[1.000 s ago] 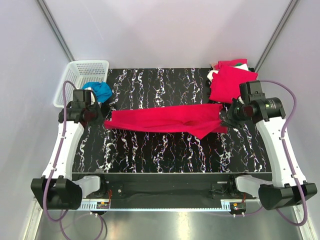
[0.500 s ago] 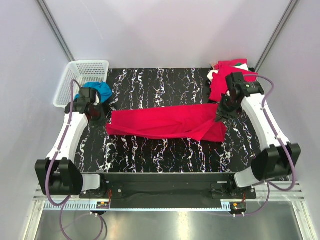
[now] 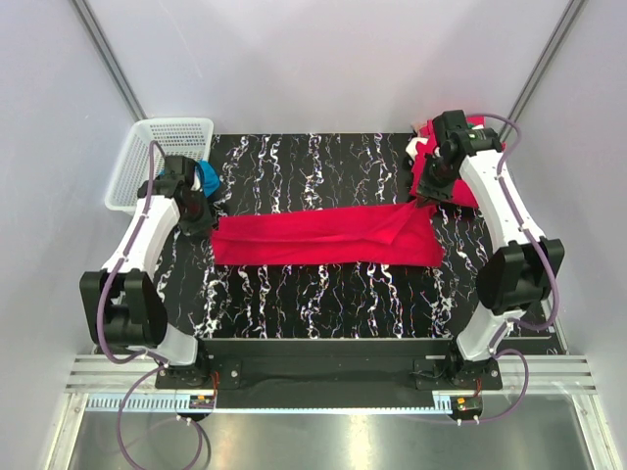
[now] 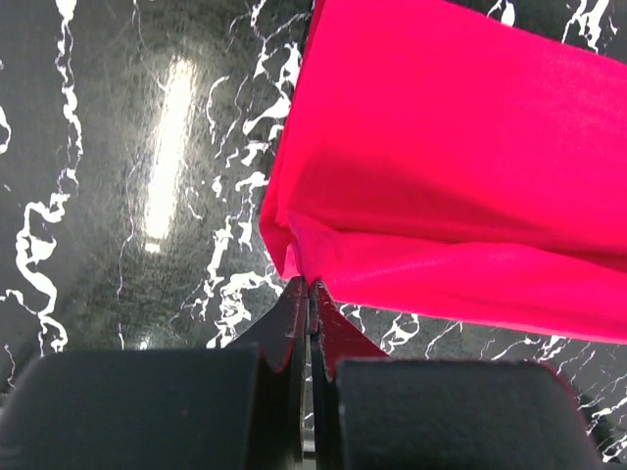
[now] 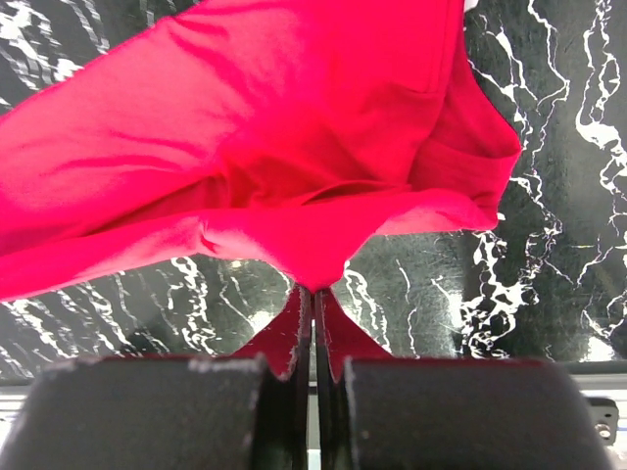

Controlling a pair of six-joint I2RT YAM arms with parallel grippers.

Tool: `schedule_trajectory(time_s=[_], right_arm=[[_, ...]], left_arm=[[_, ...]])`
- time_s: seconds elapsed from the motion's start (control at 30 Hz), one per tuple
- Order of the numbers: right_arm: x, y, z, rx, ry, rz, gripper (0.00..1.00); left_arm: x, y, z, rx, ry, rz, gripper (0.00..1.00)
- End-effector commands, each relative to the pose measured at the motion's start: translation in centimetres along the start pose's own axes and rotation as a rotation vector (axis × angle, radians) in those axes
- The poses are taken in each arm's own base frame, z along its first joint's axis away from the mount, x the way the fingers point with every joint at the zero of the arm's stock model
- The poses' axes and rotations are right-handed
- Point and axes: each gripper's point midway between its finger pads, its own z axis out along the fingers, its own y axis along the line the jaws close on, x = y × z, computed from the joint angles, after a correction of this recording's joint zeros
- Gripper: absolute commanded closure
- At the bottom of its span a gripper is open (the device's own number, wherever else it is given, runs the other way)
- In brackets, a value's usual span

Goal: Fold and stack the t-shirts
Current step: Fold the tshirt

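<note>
Top external: a red shirt (image 3: 323,238), folded into a long band, lies across the middle of the table (image 3: 323,294), running left to right. The left gripper (image 3: 208,227) sits at the band's left end and the right gripper (image 3: 421,201) at its right end, where the cloth rises to a raised point. Behind the right gripper, in the far right corner, a pile (image 3: 458,192) of red shirts rests, partly hidden by the arm (a bit of white shows at its back edge). A white basket (image 3: 167,147) stands off the far left corner, with a blue cloth (image 3: 208,176) beside it.

Left wrist: the left gripper (image 4: 309,284) is pinched tight on the shirt's (image 4: 460,176) near corner, its tips meeting on the folded edge. The cloth spreads away over the table (image 4: 118,196).

Right wrist: the right gripper (image 5: 313,289) is likewise fully closed, nipping a fold of the shirt (image 5: 274,127), which hangs lifted and rumpled above the table (image 5: 549,196).
</note>
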Motion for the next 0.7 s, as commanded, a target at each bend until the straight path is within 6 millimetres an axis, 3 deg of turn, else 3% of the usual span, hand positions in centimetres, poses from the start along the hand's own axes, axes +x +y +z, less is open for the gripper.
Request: schedule_trajectory(time_s=[0.0, 0.27, 0.53, 0.67], right_arm=[[-0.9, -0.3, 0.7, 0.024, -0.011, -0.032, 1.00], [-0.7, -0.7, 3.3, 0.057, 0.031, -0.040, 1.00], [-1.3, -1.9, 4.3, 0.126, 0.016, -0.051, 1.00], [-1.3, -2.1, 5.3, 0.137, 0.026, -0.049, 1.00]], left_arm=[[-2.4, -0.6, -0.2, 0.011, -0.054, 0.019, 1.00], [-2.6, -0.4, 0.1, -0.011, -0.040, 0.017, 1.00], [-2.0, 1.2, 1.2, -0.114, 0.024, 0.010, 1.00], [-2.1, 0.3, 1.8, -0.130, 0.060, 0.056, 1.00]])
